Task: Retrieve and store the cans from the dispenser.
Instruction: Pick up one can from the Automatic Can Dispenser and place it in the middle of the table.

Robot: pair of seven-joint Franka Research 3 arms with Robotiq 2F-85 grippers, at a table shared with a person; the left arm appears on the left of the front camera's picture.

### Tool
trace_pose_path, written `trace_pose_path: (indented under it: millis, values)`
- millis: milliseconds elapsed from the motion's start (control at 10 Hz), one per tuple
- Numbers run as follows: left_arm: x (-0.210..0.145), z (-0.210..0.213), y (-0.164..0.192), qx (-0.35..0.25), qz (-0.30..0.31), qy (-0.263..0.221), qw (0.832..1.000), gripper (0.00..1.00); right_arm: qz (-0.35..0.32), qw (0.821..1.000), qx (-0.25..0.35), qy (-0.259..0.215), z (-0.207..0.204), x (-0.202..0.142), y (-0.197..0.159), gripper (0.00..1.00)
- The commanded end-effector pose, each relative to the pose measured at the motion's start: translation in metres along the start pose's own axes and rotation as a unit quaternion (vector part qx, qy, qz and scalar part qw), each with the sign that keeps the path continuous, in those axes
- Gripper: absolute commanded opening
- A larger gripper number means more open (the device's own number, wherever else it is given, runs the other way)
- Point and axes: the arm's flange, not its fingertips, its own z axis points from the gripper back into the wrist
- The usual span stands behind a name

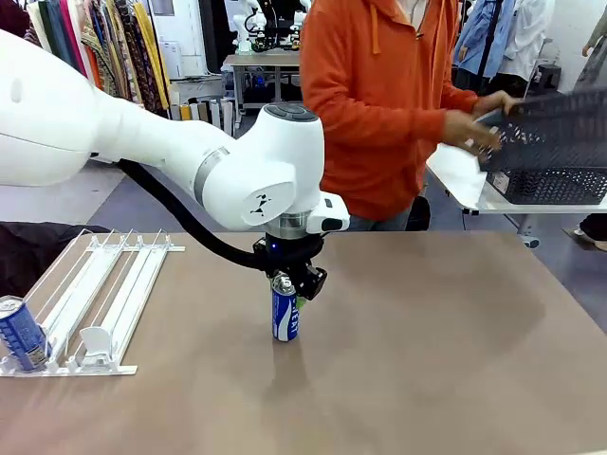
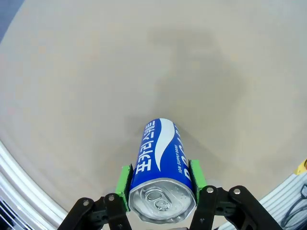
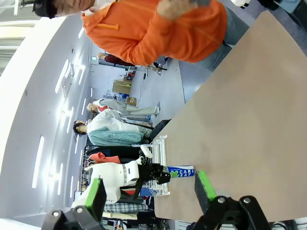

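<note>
Standing upright near the middle of the tabletop (image 1: pixel 427 360), a blue can (image 1: pixel 285 320) with white lettering is pinched by the left hand (image 1: pixel 289 296). The hand is lowered onto it from straight above, and the can's base appears to be set on the tabletop surface. In the left wrist view the can (image 2: pixel 160 158) is seen from over its silver top, with the green pads (image 2: pixel 125 184) pressed against its two sides just under the rim.

The dispenser (image 1: pixel 104 294) is laid flat at the left side of the tabletop, well apart from the held can, with its long rails running away from the robot. A second can (image 1: pixel 21 334), also blue with a silver top, is seen at the near left corner of the dispenser, slightly tilted. A white pusher tab (image 1: pixel 95 339) is seen at the near end of a lane further right.

The right hand (image 3: pixel 148 191) is held off the tabletop with its fingers (image 3: pixel 96 191) spread wide and nothing between them. Past them, the dispenser (image 3: pixel 158 148) and the held can (image 3: pixel 180 171) are shown far off, turned sideways by the roll of the wrist.

At the far side, a person (image 1: pixel 379 104) in an orange hooded top is turned toward a white side table (image 1: pixel 465 175) to the right. A dark lattice basket (image 1: pixel 560 133) is gripped there by the person's hands (image 1: pixel 469 133).
</note>
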Motion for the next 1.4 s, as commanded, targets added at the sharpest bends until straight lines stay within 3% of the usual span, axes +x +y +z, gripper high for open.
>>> trace_pose_path:
  millis: [0, 100, 300, 500, 600, 800, 900, 1000, 1100, 1300]
  values:
    - [0.002, 0.003, 0.001, 0.003, 0.000, 0.002, 1.000, 0.68, 0.010, 1.000, 0.017, -0.005, -0.001, 0.001, 0.001, 1.00]
    - [0.001, 0.005, 0.001, 0.001, 0.001, 0.001, 1.000, 1.00, 0.010, 1.000, 0.017, -0.005, -0.001, 0.001, 0.001, 1.00]
    - [-0.008, 0.032, 0.008, -0.010, 0.008, -0.023, 1.000, 1.00, 0.010, 1.000, 0.017, -0.005, -0.001, 0.001, 0.001, 1.00]
    - [-0.036, 0.095, 0.027, -0.034, 0.011, -0.056, 0.998, 1.00, 0.010, 1.000, 0.017, -0.005, -0.001, 0.001, 0.001, 1.00]
    - [-0.058, 0.129, 0.049, -0.051, 0.014, -0.070, 0.996, 1.00, 0.010, 1.000, 0.017, -0.005, -0.001, 0.001, 0.001, 1.00]
    - [-0.125, 0.194, 0.136, -0.124, 0.041, -0.091, 0.987, 1.00, 0.010, 1.000, 0.017, -0.005, -0.001, 0.001, 0.001, 1.00]
    - [-0.172, 0.214, 0.186, -0.180, 0.057, -0.105, 0.976, 1.00, 0.010, 1.000, 0.017, -0.005, -0.001, 0.001, 0.001, 1.00]
    - [-0.226, 0.223, 0.237, -0.193, 0.132, -0.136, 0.963, 1.00, 0.010, 1.000, 0.017, -0.005, -0.001, 0.001, 0.001, 1.00]
    - [-0.280, 0.222, 0.282, -0.186, 0.239, -0.153, 0.941, 1.00, 0.010, 1.000, 0.017, -0.005, -0.001, 0.001, 0.001, 1.00]
    - [-0.381, 0.205, 0.361, -0.264, 0.364, -0.166, 0.878, 1.00, 0.010, 1.000, 0.017, -0.005, -0.001, 0.001, 0.001, 1.00]
